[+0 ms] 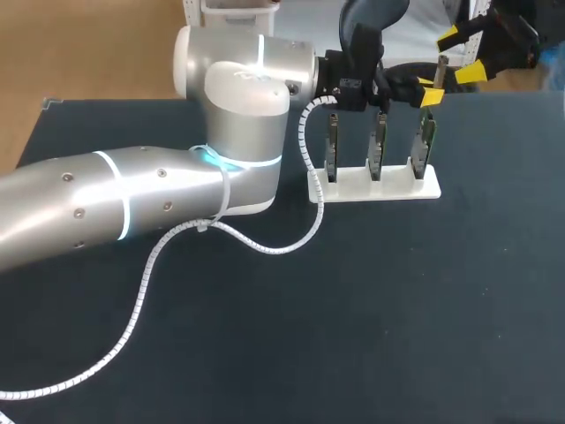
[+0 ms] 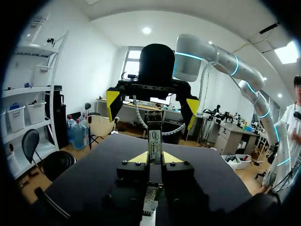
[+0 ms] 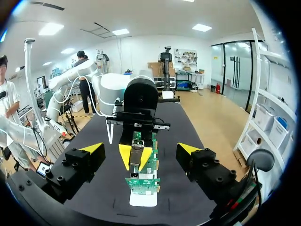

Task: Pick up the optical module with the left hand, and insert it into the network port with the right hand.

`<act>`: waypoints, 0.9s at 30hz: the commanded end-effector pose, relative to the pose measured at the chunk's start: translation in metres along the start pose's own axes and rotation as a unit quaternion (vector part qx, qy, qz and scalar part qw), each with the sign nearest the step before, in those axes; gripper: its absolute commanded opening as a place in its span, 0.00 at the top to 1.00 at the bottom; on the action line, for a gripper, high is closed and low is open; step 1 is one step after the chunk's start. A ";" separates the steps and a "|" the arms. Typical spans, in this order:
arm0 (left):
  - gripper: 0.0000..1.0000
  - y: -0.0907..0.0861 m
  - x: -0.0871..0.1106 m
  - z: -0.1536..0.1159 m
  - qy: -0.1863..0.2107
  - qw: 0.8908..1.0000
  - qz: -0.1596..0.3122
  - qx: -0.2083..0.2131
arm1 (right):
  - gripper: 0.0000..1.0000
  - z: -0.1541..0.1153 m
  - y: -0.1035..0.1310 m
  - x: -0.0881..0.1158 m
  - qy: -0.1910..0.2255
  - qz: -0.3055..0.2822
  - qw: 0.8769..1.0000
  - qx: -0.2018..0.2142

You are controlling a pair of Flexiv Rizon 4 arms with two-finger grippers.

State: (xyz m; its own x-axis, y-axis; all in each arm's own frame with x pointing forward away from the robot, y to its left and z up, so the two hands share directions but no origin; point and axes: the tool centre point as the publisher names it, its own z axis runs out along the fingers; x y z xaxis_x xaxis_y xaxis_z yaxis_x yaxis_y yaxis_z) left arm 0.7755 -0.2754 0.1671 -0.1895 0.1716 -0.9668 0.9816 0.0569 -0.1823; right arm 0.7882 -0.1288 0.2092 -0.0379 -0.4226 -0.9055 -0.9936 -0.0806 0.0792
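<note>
At two o'clock over the table (image 1: pixel 265 336), left gripper (image 2: pixel 154 158) clamps the optical module (image 2: pixel 154 139) upright, likely offering its top for handover. Right gripper (image 1: pixel 461 55) hovers opposite, spread wide to receive it

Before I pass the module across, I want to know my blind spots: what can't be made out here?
Head view: the right gripper is partly cut off by the top edge.
Head view: the module is a thin sliver beside the left gripper; its end is too small.
Left wrist view: the rack and boards are hidden under that gripper's body.
Head view: the ports on the boards are too small to tell.
</note>
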 end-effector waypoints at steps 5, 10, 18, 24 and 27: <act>1.00 0.001 -0.001 0.000 0.001 1.000 0.000 0.001 | 0.00 0.006 0.000 -0.001 0.002 0.004 1.000 -0.002; 1.00 0.001 -0.001 0.000 0.001 1.000 0.000 0.001 | 0.00 0.007 0.001 -0.001 0.000 0.007 1.000 -0.004; 1.00 0.001 -0.001 0.000 0.001 1.000 0.000 0.001 | 0.00 0.010 0.000 -0.003 0.004 0.012 1.000 -0.014; 1.00 0.001 -0.001 0.000 0.001 1.000 0.000 0.001 | 0.00 0.013 0.000 -0.004 0.007 0.009 1.000 -0.013; 1.00 0.001 -0.001 0.000 0.001 1.000 0.000 0.001 | 0.00 0.012 0.000 -0.006 0.004 0.012 1.000 -0.009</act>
State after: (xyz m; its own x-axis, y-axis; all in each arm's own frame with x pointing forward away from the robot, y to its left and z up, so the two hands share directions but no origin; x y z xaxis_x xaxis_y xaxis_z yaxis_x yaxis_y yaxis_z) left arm 0.7755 -0.2754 0.1671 -0.1895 0.1717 -0.9668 0.9816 0.0569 -0.1823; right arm 0.7856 -0.1157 0.2091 -0.0588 -0.4323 -0.8998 -0.9905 -0.0872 0.1066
